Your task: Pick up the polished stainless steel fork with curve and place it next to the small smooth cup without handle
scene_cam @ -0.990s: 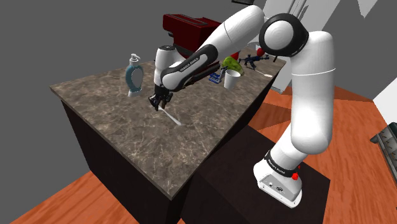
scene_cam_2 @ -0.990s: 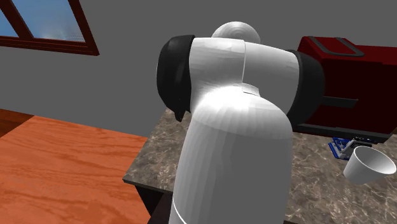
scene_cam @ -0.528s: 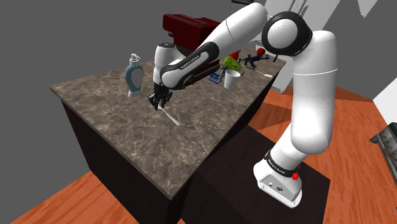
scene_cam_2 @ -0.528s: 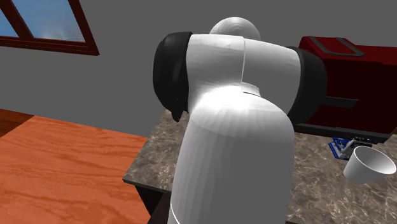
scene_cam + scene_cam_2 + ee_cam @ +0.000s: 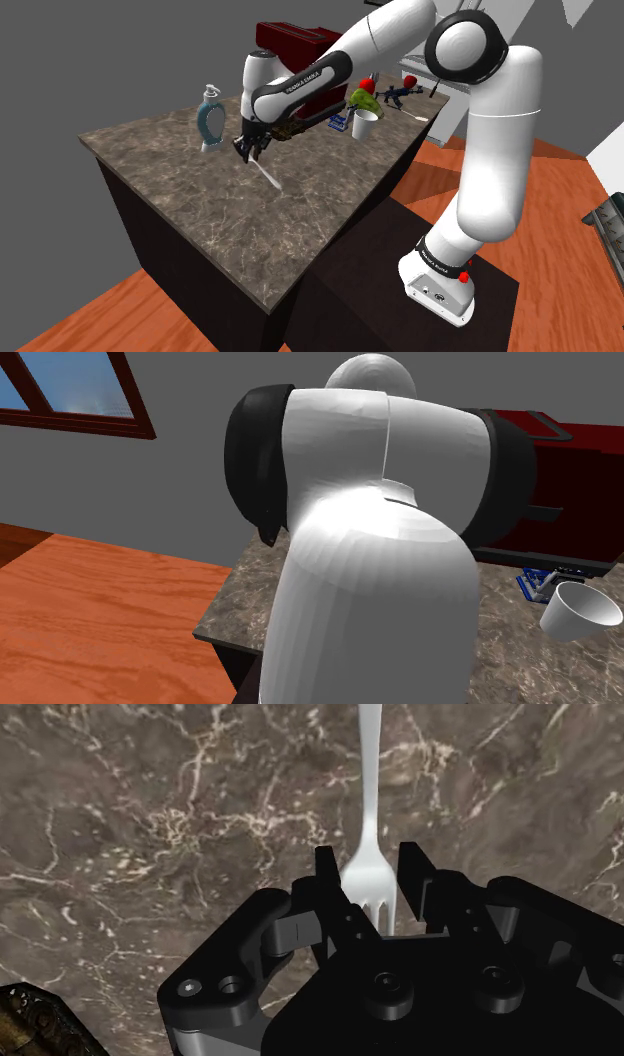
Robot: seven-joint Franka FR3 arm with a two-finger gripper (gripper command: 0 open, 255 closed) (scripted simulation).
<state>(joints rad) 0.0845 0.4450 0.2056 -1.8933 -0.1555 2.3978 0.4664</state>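
Slippage looms: the black gripper [image 5: 367,856] pinches the pale fork [image 5: 368,799] by its tined end above the marbled counter [image 5: 150,824], so its long handle could twist free before reaching the white cup [image 5: 363,124].

Brown veined stone counter [image 5: 150,824] — smooth pale fork [image 5: 369,824], orange wood-grain floor [image 5: 90,602], glossy white arm [image 5: 370,552]

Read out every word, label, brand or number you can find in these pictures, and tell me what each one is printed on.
White lettering on the arm's dark forearm: too small to read.
Faint white marks on the black base ring: too small to read.
Blue item beside the white cup: a pattern, no legible words.
Fork, clasped between the jaws: no marking.
Nothing here can be quoted as text.
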